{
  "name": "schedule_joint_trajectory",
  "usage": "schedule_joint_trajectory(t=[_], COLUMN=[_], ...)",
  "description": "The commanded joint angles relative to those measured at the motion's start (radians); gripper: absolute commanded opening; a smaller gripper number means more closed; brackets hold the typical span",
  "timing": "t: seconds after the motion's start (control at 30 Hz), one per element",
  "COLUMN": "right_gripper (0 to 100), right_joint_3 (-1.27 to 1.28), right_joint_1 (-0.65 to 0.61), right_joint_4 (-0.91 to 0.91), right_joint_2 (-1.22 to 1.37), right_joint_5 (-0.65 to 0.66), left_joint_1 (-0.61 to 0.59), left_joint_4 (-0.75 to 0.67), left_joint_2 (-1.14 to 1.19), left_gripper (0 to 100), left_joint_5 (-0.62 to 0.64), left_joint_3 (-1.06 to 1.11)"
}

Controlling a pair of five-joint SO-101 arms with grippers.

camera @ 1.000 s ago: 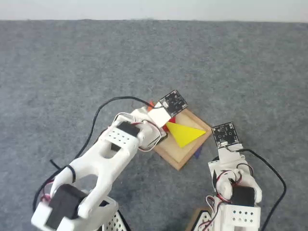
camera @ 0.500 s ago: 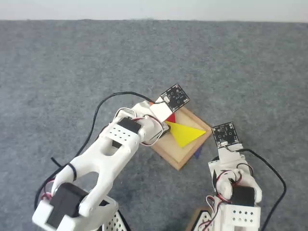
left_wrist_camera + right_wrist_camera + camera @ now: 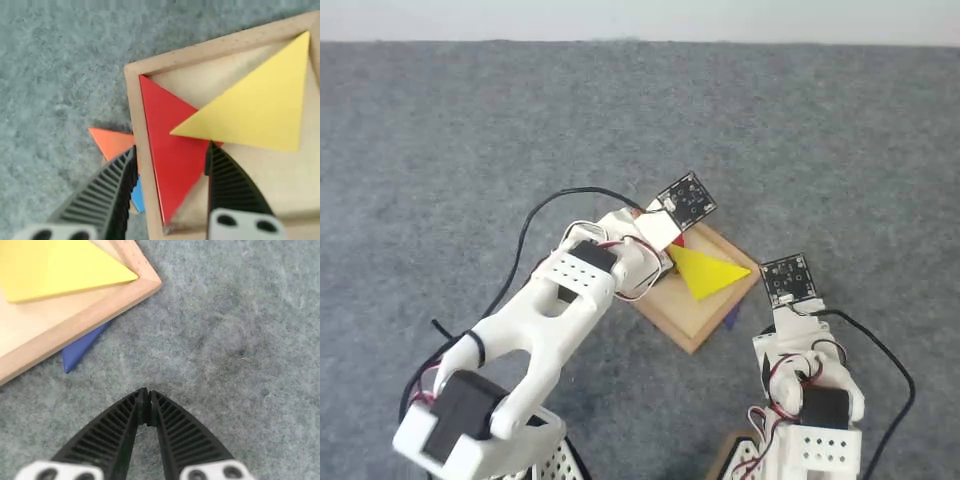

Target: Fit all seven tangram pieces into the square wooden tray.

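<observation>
The square wooden tray point(image 3: 690, 325) sits mid-table at an angle. Inside it a yellow triangle point(image 3: 260, 110) overlaps one edge of a red triangle point(image 3: 170, 160), which lies against the tray wall point(image 3: 135, 115). My left gripper point(image 3: 171, 150) hangs open over the tray's far corner, one finger outside the wall, the other over the yellow piece's edge. Outside that wall lie an orange piece point(image 3: 112, 142) and a light blue piece point(image 3: 137, 197). My right gripper point(image 3: 148, 400) is shut and empty over the carpet, near the tray's right side, where a dark blue piece point(image 3: 80, 347) pokes out from under the rim.
Grey carpet covers the table all round. The left arm point(image 3: 560, 300) stretches across from the near left to the tray. The right arm's base point(image 3: 805, 410) stands at the near right. A wooden object's corner point(image 3: 730, 455) shows at the near edge.
The left arm has pushed its gripper slightly farther and to the right, over the tray's far corner. The right arm has kept still.
</observation>
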Motion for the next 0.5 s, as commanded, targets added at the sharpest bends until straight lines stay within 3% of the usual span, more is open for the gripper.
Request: schedule_joint_trajectory(t=[0.0,0.47], right_gripper=[0.8,0.8], right_joint_3=[0.018,0.018], right_joint_1=[-0.005,-0.005], right_joint_4=[0.013,0.013], right_joint_2=[-0.019,-0.019], right_joint_5=[-0.002,-0.002], left_joint_1=[0.008,0.006], left_joint_4=[-0.025,-0.054], left_joint_2=[-0.040,0.170], left_gripper=[21,21], left_joint_5=[-0.014,-0.008], left_joint_3=[-0.018,-0.203])
